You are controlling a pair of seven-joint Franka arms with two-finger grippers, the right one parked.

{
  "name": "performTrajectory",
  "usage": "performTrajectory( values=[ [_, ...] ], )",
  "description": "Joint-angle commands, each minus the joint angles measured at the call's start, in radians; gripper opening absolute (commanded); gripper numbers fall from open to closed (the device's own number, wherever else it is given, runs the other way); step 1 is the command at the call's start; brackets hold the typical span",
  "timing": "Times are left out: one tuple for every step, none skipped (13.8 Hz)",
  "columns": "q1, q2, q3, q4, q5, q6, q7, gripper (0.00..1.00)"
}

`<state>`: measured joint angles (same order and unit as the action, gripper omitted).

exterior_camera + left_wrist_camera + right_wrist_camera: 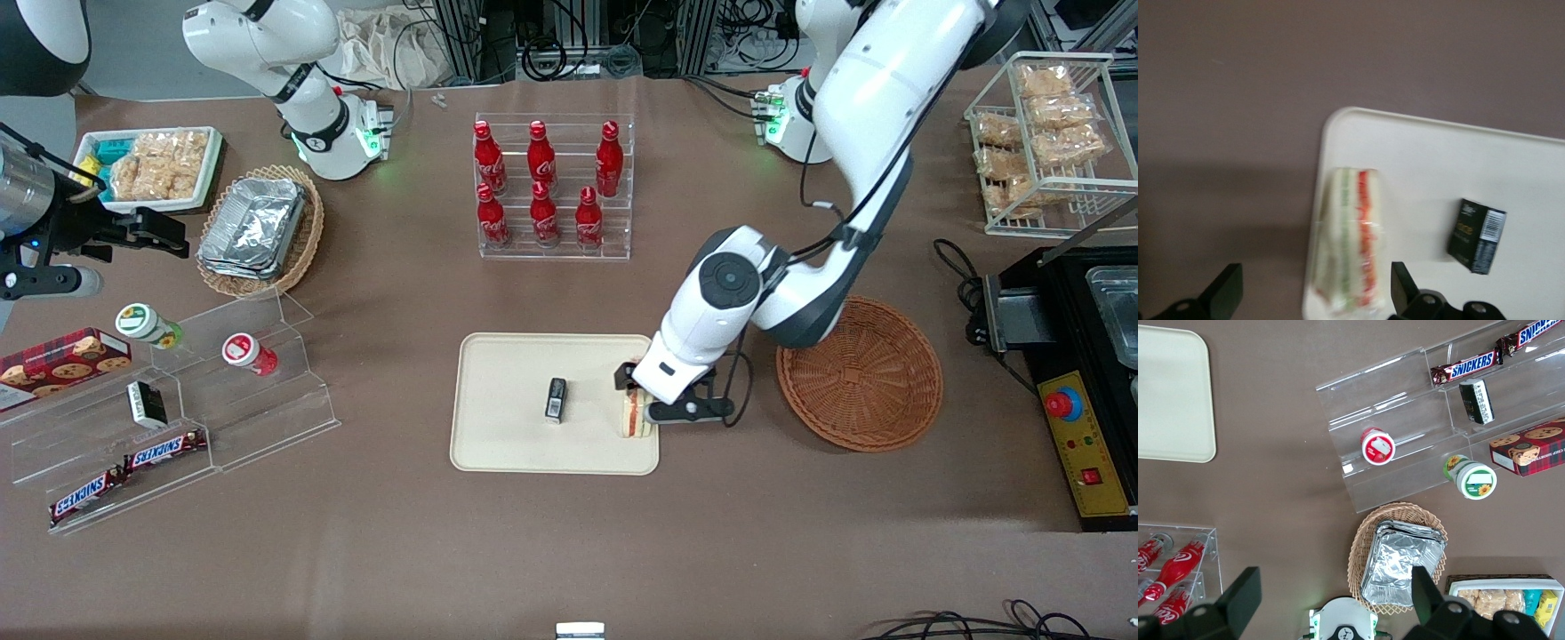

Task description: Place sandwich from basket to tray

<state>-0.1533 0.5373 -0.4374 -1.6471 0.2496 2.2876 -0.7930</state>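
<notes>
1. Front view: tray (507,444) rim lies nearest; the sandwich (637,418) rests at its basket-side edge, directly under my gripper (642,402). The basket (861,373) holds nothing.
2. Left wrist view: jaws spread, sandwich (1350,247) between them, untouched. A small black box (1477,235) sits just outside one finger.
3. Risk, I judge: lifting crookedly could tip the sandwich over the rim.

Bright, even overhead light leaves soft shadows on the brown tabletop (569,533) and mild glare on the clear acrylic bottle rack (555,191), while the wrist view is blurred, the gripper (1313,293) hovering over the smeared white-bread triangular sandwich (1350,243).
</notes>
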Motion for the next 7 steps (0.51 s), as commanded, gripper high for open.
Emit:
performTrajectory(
  values=[
    [0.090, -0.184, -0.023, -0.036, -0.097, -0.221, 0.093, 1.00],
    [0.125, -0.233, -0.021, -0.036, -0.143, -0.303, 0.176, 1.00],
    [0.162, -0.276, -0.020, -0.033, -0.173, -0.386, 0.249, 1.00],
    [0.173, -0.316, -0.012, -0.028, -0.190, -0.448, 0.302, 1.00],
    [0.170, -0.356, 0.035, -0.030, -0.191, -0.488, 0.330, 1.00],
    [0.157, -0.391, 0.090, -0.036, -0.196, -0.520, 0.356, 1.00],
    [0.150, -0.425, 0.123, -0.036, -0.205, -0.563, 0.414, 1.00]
  ],
)
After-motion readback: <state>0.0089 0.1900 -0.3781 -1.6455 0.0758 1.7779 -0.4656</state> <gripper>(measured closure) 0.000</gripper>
